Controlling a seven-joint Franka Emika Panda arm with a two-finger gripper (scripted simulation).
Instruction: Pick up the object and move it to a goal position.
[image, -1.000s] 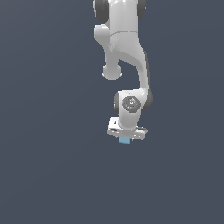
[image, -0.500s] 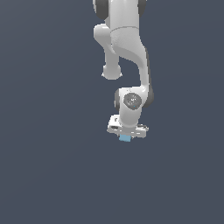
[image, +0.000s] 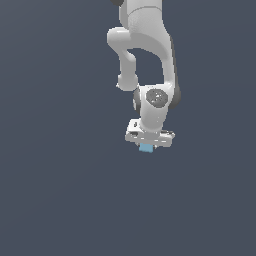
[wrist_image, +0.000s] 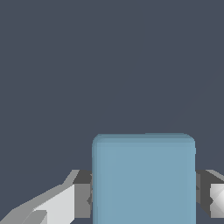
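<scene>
**Cube gripped, carried slightly up**

Centre of the exterior view: gripper (image: 148, 141) closed on the cube (image: 146, 147), just under the wrist. In the wrist view, dark pads (wrist_image: 83, 200) pressed against both cube (wrist_image: 143, 179) sides. Shifted slightly upward within a second. Probably mid-transfer; no goal marker visible.
</scene>
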